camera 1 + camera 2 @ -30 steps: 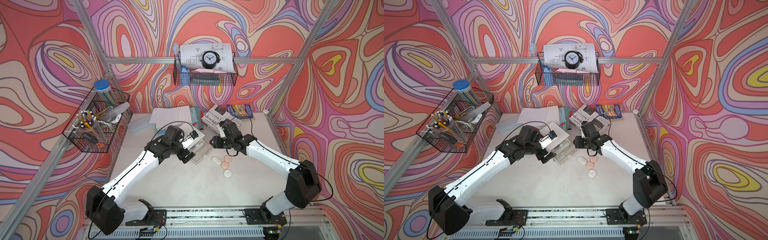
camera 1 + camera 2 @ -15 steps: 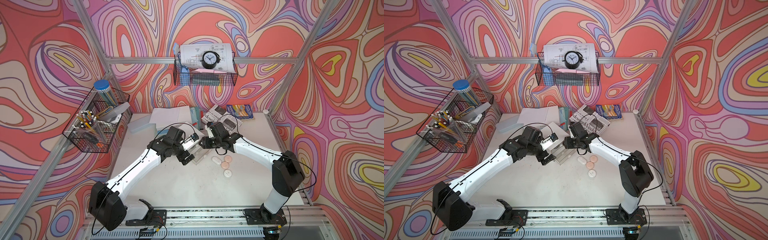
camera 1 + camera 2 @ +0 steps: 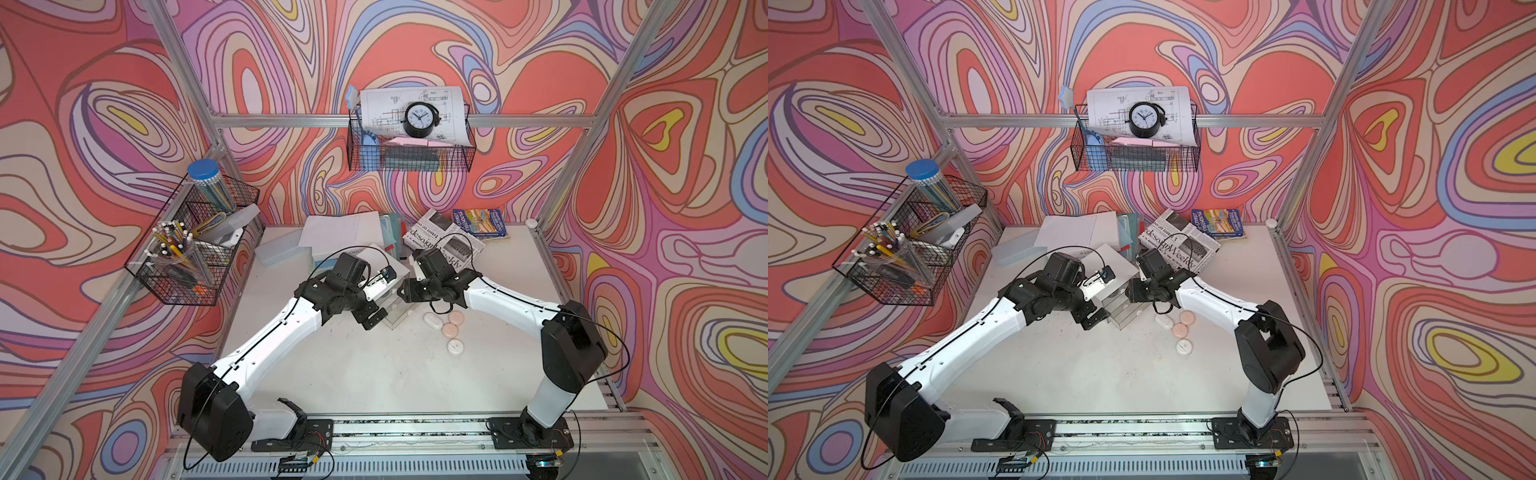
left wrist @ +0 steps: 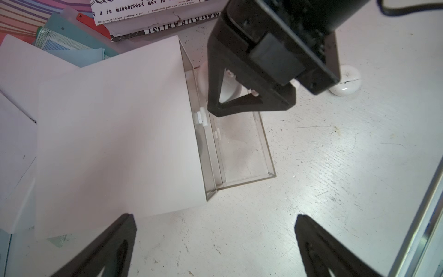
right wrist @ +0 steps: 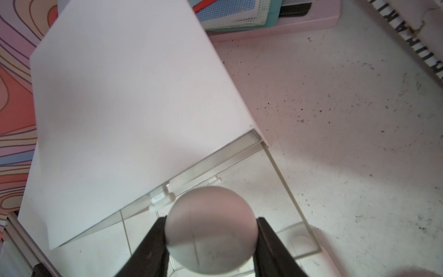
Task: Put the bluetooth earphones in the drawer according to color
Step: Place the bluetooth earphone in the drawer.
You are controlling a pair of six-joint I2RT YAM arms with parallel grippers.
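My right gripper point(image 5: 211, 220) is shut on a white earphone case point(image 5: 211, 230) and holds it over the pulled-out clear drawer point(image 5: 282, 191) of the white-topped drawer unit point(image 5: 131, 96). In both top views that gripper point(image 3: 405, 291) hangs at the unit's front right. On the table to the right of the drawer point(image 3: 397, 318) lie two white cases point(image 3: 432, 321) point(image 3: 455, 346) and two pale pink ones point(image 3: 456, 318) point(image 3: 449, 331). My left gripper point(image 4: 214, 215) stands open over bare table in front of the unit point(image 4: 115, 132), holding nothing.
Papers, folders, a newspaper point(image 3: 444, 243) and a book point(image 3: 478, 222) are stacked behind the unit. A wire basket of pens point(image 3: 187, 249) hangs on the left wall, and another with a clock point(image 3: 409, 141) hangs at the back. The two wrists are close together over the drawer.
The right arm has swung left with the white case, from beside the unit to above the open drawer. The left arm has barely moved.
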